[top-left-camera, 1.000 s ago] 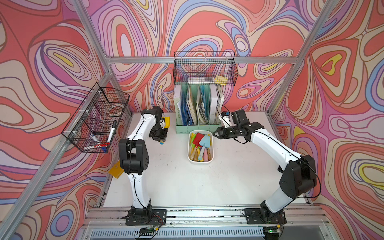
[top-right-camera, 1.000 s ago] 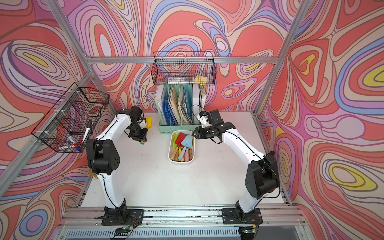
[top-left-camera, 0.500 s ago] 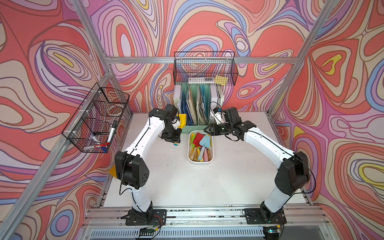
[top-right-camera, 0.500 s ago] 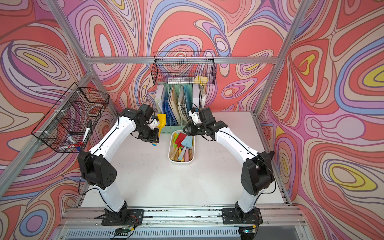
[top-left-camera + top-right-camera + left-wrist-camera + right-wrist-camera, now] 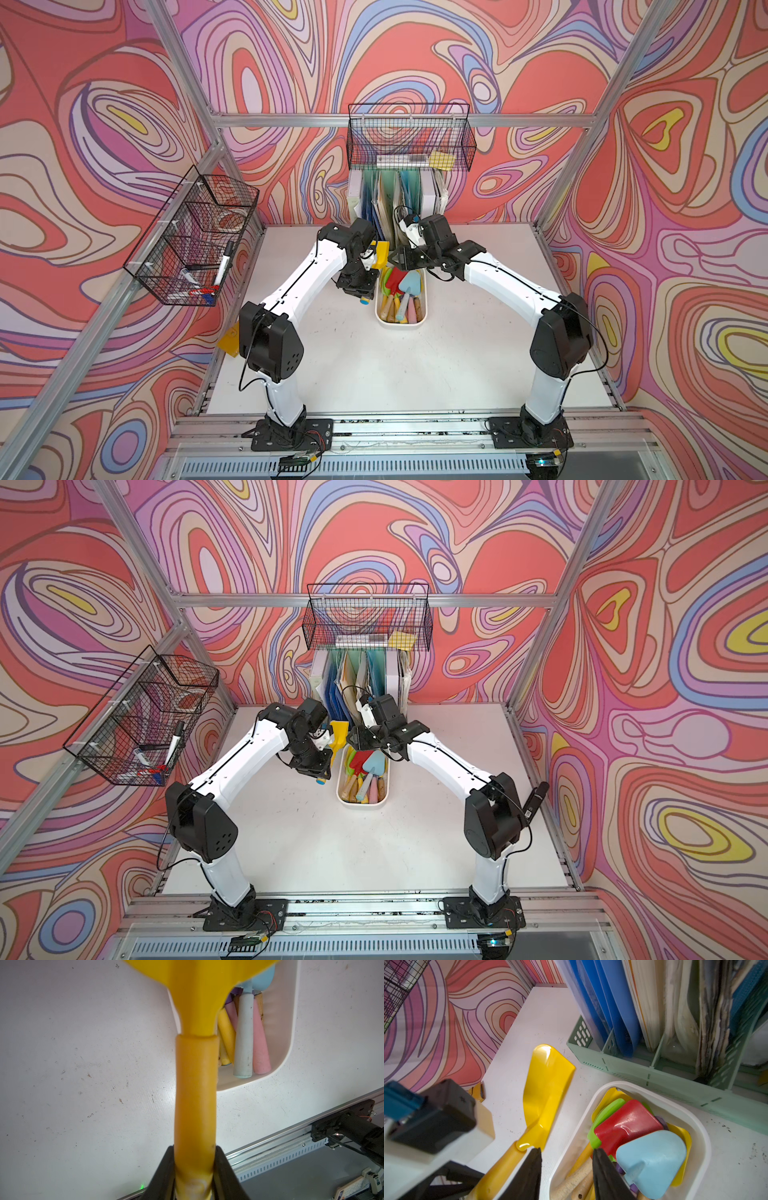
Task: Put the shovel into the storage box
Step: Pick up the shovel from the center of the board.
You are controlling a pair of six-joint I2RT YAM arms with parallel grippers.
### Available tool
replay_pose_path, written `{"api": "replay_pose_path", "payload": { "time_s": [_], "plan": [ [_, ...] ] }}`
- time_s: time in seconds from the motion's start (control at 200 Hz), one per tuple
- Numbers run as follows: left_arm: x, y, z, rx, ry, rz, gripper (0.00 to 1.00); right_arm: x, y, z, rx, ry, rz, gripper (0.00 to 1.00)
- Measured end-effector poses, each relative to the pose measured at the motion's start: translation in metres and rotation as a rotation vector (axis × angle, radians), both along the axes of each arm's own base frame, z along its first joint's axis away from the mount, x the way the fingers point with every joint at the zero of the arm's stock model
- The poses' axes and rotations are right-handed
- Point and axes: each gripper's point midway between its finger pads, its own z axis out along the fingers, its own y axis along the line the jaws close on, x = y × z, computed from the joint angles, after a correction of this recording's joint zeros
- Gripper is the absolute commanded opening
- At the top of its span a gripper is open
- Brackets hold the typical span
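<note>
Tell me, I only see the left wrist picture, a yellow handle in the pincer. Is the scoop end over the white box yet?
Observer: Not yet. The yellow shovel hangs with its blade beside the box, over the table.
Operator: What's the other arm doing?
Observer: The right pincer hovers open and empty by the box's far end.
Operator: What's inside that end?
Observer: A red shovel and a green shovel, blades piled together.

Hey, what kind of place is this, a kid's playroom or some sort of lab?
Probably a robot test cell staged as a craft corner: two robot arms bolted to an aluminium rail, patterned wall panels on a metal frame, and a white storage box of toy shovels.
</note>
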Motion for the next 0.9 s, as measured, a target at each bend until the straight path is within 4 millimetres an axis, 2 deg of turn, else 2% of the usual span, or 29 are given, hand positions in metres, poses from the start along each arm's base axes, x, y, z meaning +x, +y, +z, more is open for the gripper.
{"api": "replay_pose_path", "payload": {
  "time_s": [0.21, 0.466, 0.896],
  "plan": [
    [-0.002, -0.007, -0.012, 0.021, 0.029, -0.013, 0.18, 0.0, 0.006, -0.008, -0.01, 0.012, 0.004, 0.42],
    [-0.003, -0.009, -0.012, 0.027, 0.029, -0.012, 0.17, 0.003, 0.004, -0.01, -0.022, 0.01, -0.018, 0.41],
    [-0.006, -0.018, -0.01, 0.023, 0.023, -0.018, 0.18, 0.011, 0.002, -0.021, -0.039, 0.025, -0.064, 0.21]
  ]
}}
